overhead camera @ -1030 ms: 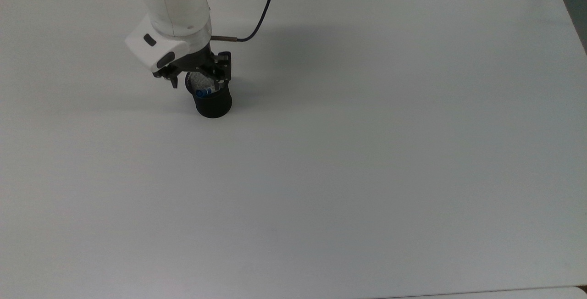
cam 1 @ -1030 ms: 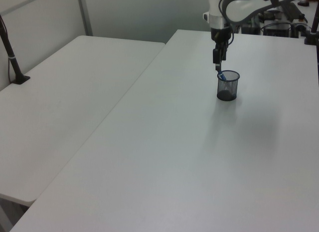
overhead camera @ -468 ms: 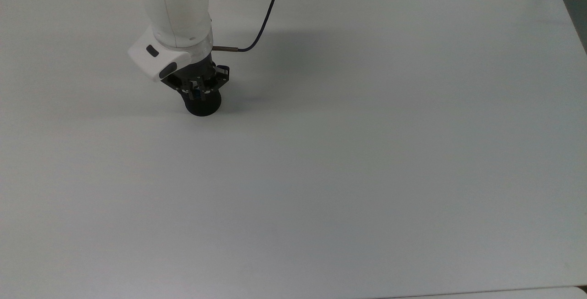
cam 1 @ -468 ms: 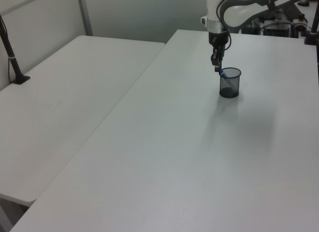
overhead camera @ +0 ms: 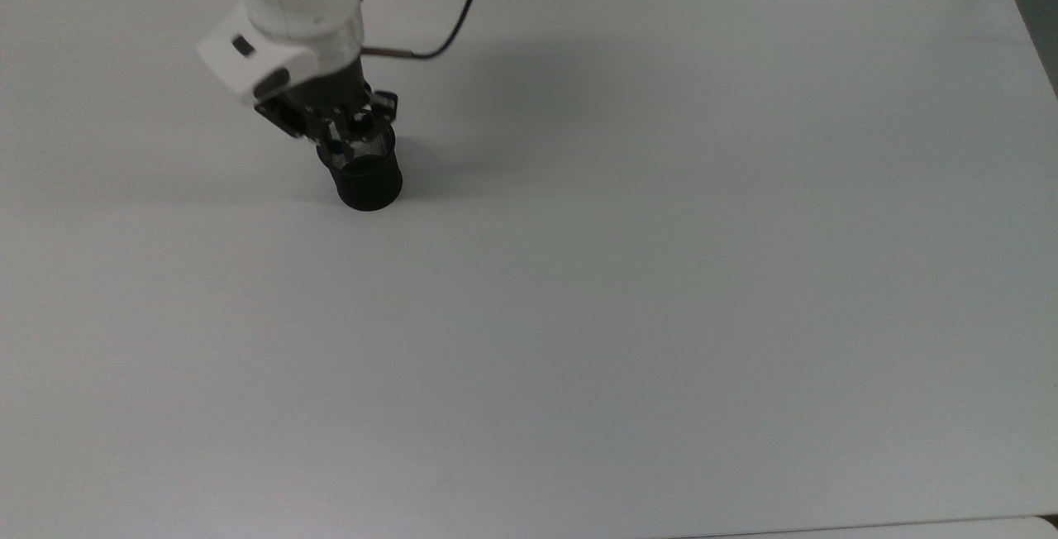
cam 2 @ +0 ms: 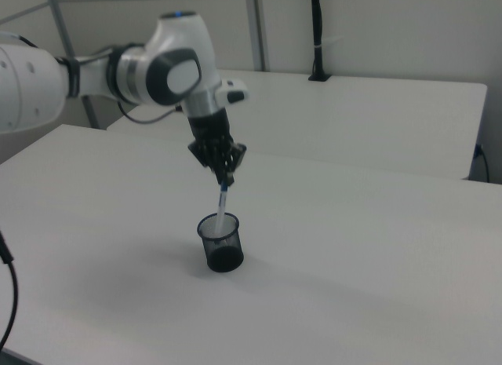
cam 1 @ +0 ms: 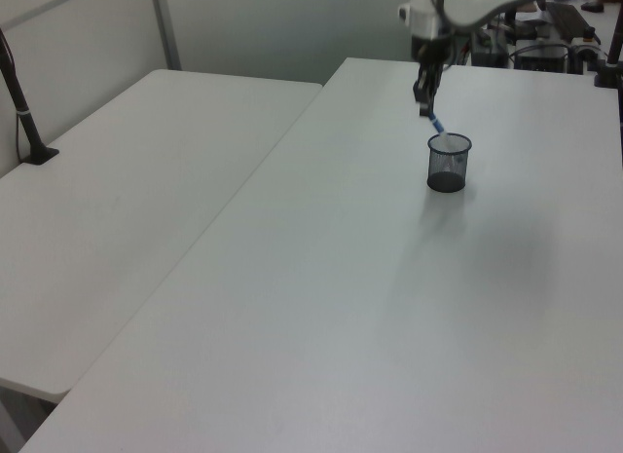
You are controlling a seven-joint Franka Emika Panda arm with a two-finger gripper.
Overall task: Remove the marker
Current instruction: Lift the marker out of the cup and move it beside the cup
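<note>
1. Right now my gripper [cam 2: 225, 179] is clenched on the upper end of the marker [cam 2: 223, 204], and I hang above the black mesh cup [cam 2: 220, 243] with my fingers pointing down at its mouth.

2. As for where the marker is: in the right view it hangs from my fingers nearly upright, a little tilted, its lower end at the cup's rim or just inside it; I cannot tell whether it touches the mesh. In the left view the marker [cam 1: 435, 123] shows as a small blue-and-pale sliver between my gripper [cam 1: 424, 105] and the cup [cam 1: 449, 162].

3. Handling, as I judge it: the marker is slim, stiff and very light, so weight is no worry. Its smooth round barrel is the risk, since it could swivel or slide between two flat pads if I bump it on the rim.

4. Where to hold: I have it near the top, which leaves the length below free to swing. A grip square across the barrel should keep it from pivoting.

5. Finally, the cup looks light too and stands loose on the white table [overhead camera: 661, 274], so a catch on the rim could tip or drag it.
</note>
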